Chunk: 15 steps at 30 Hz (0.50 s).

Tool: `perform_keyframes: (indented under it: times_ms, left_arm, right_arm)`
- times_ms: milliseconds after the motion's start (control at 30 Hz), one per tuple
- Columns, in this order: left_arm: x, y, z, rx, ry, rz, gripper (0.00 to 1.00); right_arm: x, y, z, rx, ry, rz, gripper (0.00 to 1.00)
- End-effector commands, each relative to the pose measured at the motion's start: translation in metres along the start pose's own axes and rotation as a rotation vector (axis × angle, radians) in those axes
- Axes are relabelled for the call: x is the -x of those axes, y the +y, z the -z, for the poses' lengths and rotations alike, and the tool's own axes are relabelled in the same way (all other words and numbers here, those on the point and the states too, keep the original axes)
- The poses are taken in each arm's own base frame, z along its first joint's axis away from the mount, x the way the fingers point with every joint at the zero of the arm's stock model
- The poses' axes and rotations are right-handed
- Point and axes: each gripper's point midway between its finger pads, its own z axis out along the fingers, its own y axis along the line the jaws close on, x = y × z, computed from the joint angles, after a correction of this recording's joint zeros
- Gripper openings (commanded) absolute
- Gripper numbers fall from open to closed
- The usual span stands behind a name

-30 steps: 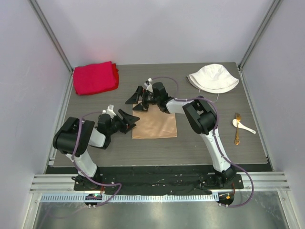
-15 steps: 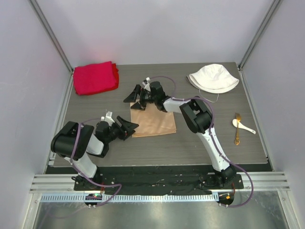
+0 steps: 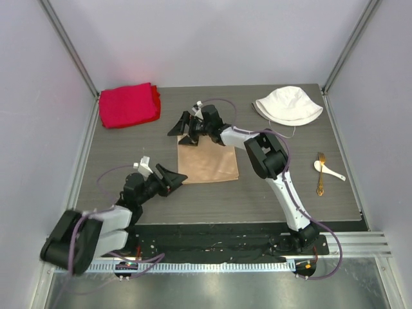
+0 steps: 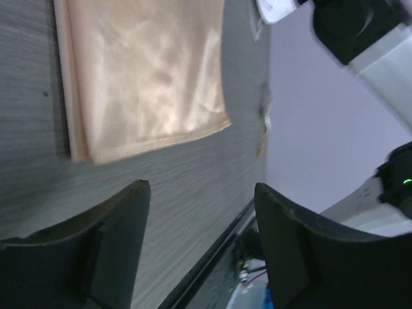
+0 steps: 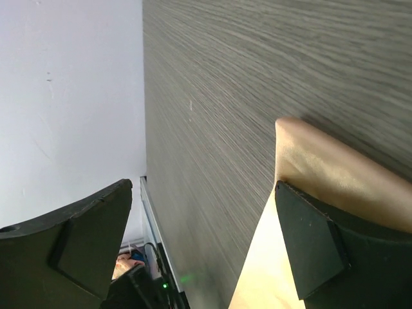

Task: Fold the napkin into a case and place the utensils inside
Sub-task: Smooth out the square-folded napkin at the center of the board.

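Peach satin napkin (image 3: 207,162) lies flat mid-table, nearer the left half, spread as one rectangle w/ edges roughly square to the table (image 3: 290,199) edges. In the top view it looks a bit wider than deep, so its long axis runs left-right. No case shape yet.

L gripper (image 3: 174,177) sits low just off the napkin's near-left corner, pointing at it. Its jaws are wide apart w/ nothing btwn them but bare table in the wrist view (image 4: 201,190); the cloth (image 4: 141,77) lies just ahead.

R gripper (image 3: 183,132) is at the napkin's far-left corner, jaws spread wide and holding nothing. In the wrist view one finger (image 5: 309,244) lies over the cloth corner (image 5: 309,161) and the other is off over bare table. Can't tell if it touches.

White spoon (image 3: 328,170) and gold fork (image 3: 320,174) lie together near the right edge, well apart from the napkin. The fork's long axis runs far-near, tines toward the far edge. The spoon's bowl is by the fork, its handle angled toward the near-right.

Red cloth (image 3: 129,104) sits in the far-left corner, white hat (image 3: 288,105) toward the far-right corner.
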Motion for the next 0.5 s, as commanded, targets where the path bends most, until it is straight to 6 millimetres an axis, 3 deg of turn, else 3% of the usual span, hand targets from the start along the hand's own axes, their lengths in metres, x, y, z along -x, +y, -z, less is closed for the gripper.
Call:
perform_keyframes:
  times_ms: [0,67,100,167,200,233,300,333,367,433,467]
  left_arm:
    - [-0.006,-0.015,0.017,0.168,0.004,-0.251,0.75]
    - [0.016,-0.026,0.026,0.218,-0.082,-0.403,0.80]
    - [0.028,-0.050,0.028,0.194,-0.112,-0.449,0.81]
    - [0.031,-0.062,0.027,0.201,-0.071,-0.535,0.81]
    - [0.033,-0.066,0.017,0.221,-0.042,-0.542,0.81]
    - [0.033,-0.072,0.012,0.216,-0.024,-0.552,0.79]
    - [0.030,-0.065,-0.006,0.254,0.029,-0.590,0.76]
    - [0.029,-0.087,-0.016,0.223,0.032,-0.632,0.74]
    - [0.027,-0.092,-0.022,0.222,0.042,-0.662,0.70]
    - [0.023,-0.105,-0.048,0.234,0.069,-0.752,0.65]
    - [0.005,-0.115,-0.058,0.210,0.116,-0.798,0.64]
  right_arm:
    - [0.038,0.061,0.050,-0.052,-0.067,0.098,0.98]
    - [0.048,0.035,0.079,-0.204,-0.096,0.041,0.98]
    - [0.056,0.047,0.099,-0.229,-0.123,0.095,0.98]
    - [0.051,0.021,0.130,-0.355,-0.128,0.060,1.00]
    - [0.053,0.013,0.144,-0.406,-0.155,0.058,1.00]
    - [0.051,0.018,0.163,-0.437,-0.166,0.068,1.00]
    - [0.047,-0.017,0.196,-0.596,-0.199,0.029,1.00]
    - [0.041,-0.013,0.217,-0.641,-0.206,0.041,1.00]
    - [0.028,-0.034,0.232,-0.709,-0.201,0.018,1.00]
    - [0.022,-0.050,0.264,-0.823,-0.251,0.012,0.99]
    - [0.010,-0.054,0.281,-0.857,-0.256,0.009,1.00]
